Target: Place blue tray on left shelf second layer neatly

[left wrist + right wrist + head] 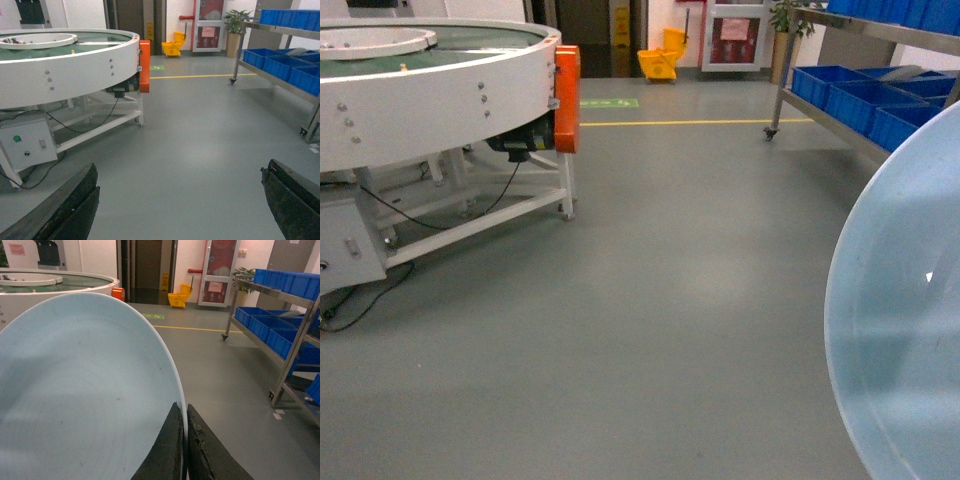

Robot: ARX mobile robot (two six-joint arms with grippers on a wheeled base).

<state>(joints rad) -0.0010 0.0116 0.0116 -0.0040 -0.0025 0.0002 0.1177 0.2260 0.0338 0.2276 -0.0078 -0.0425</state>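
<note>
Pinched by its rim, the blue tray sits in my right gripper; left gripper jaws spread.

Steel shelf; dark-blue crates on it

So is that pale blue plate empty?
Empty as far as shown: the tray's visible face is bare in the right wrist view, its rim pinched by the right gripper.
</note>
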